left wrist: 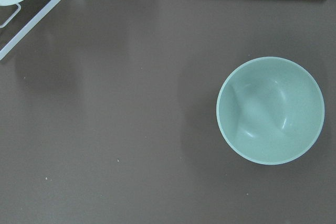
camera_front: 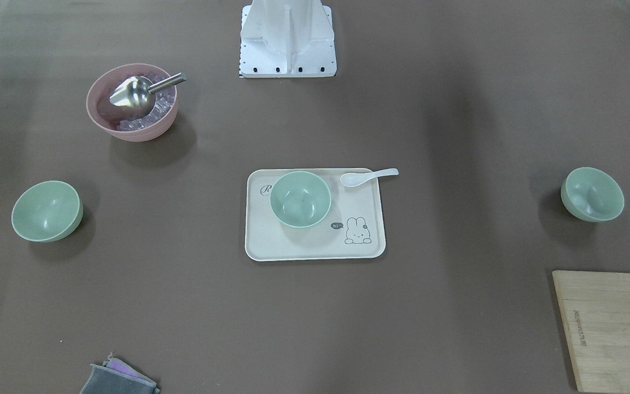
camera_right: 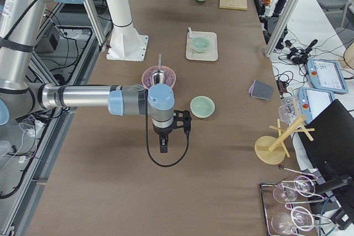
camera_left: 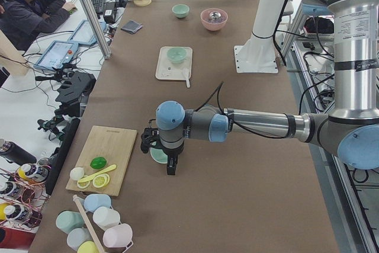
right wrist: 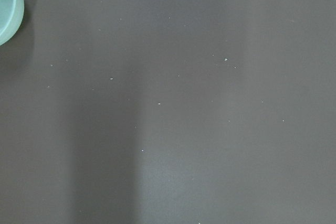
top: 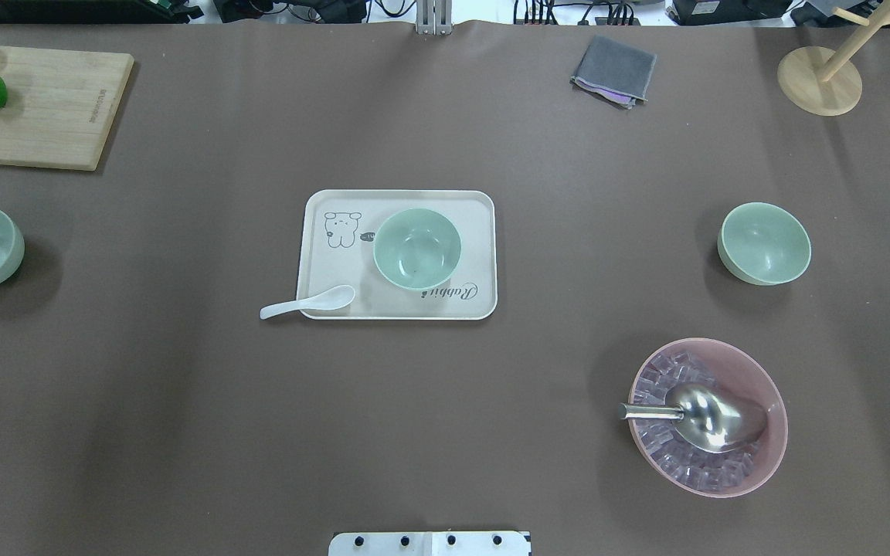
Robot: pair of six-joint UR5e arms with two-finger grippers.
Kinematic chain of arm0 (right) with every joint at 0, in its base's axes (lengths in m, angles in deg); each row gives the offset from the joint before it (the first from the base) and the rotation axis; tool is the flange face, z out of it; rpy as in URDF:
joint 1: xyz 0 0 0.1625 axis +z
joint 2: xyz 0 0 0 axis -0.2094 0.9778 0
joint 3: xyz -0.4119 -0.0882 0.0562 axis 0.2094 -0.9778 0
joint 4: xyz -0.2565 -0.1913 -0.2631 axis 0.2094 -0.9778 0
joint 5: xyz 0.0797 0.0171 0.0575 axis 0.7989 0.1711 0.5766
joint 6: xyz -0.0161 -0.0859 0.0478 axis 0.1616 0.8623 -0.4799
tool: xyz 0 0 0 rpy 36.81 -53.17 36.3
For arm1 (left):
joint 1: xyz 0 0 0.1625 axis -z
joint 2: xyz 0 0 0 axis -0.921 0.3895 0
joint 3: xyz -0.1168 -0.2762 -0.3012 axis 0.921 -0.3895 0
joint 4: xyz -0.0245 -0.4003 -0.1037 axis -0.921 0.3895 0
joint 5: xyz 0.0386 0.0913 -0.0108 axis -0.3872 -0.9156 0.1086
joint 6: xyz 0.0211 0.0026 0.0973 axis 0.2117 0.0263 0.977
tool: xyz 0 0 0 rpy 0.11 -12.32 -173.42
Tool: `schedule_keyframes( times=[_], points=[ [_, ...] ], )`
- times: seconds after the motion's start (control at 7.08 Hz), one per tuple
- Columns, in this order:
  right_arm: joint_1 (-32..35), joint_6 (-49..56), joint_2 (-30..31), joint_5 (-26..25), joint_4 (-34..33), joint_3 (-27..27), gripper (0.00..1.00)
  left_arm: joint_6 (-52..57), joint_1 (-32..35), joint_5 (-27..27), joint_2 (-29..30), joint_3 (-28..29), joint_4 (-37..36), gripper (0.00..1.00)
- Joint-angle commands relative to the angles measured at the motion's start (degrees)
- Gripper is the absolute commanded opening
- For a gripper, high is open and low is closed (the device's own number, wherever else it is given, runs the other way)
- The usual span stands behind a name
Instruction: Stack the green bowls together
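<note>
Green bowl [camera_left: 157,157] seemingly lies beneath left hand [camera_left: 169,163], which is empty, though whether it is open or closed I cannot tell.

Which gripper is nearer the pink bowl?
Right. The right gripper hangs just past the pink bowl, toward the table's right end; the left gripper is by the green bowl at the opposite end.

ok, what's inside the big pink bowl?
The round pink bowl holds clear ice-like cubes with a shiny metal scoop lying on them, handle over the rim. The bowl's bottom is covered by both.
</note>
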Motion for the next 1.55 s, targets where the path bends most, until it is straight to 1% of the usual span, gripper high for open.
schedule_keyframes(
  times=[0.0,0.28,0.42,0.56,0.71,0.85,0.99,1.13,1.27,1.41],
  points=[
    [0.0,0.0,0.0,0.0,0.0,0.0,1.00,0.0,-0.1,-0.3,0.1,-0.2,0.0,0.98],
    [0.0,0.0,-0.1,0.1,0.2,0.2,1.00,0.0,-0.2,-0.4,0.2,-1.3,0.0,0.98],
    [0.0,0.0,-0.4,0.5,2.4,0.6,1.00,-0.1,-0.2,-0.4,1.0,-1.7,0.1,0.98],
    [0.0,-0.2,-0.4,0.8,11.9,0.3,1.00,-0.6,-0.2,-0.3,2.4,-3.2,0.1,0.98],
    [0.0,-1.0,-0.5,0.8,17.9,0.2,1.00,-0.7,-0.2,-0.2,4.0,-4.0,0.6,0.98],
    [0.0,-1.0,-1.6,0.8,21.2,0.4,1.00,-0.4,-0.2,-0.3,7.5,-3.4,3.9,0.98],
    [-0.1,-1.1,-2.5,1.1,24.1,0.4,1.00,-0.6,-0.1,-1.3,9.7,-1.6,7.6,0.98],
    [-1.1,-1.3,-4.9,2.8,23.7,0.2,1.00,-0.1,-0.1,-1.5,9.1,-2.1,12.4,0.98],
    [-3.3,-6.7,-6.0,3.0,23.8,0.2,1.00,-0.3,-0.2,-1.1,7.0,0.0,18.9,0.98],
    [-7.9,-17.9,-8.7,2.7,24.2,0.4,1.00,-1.7,-0.4,-1.1,6.9,1.1,23.0,0.98]
  ],
)
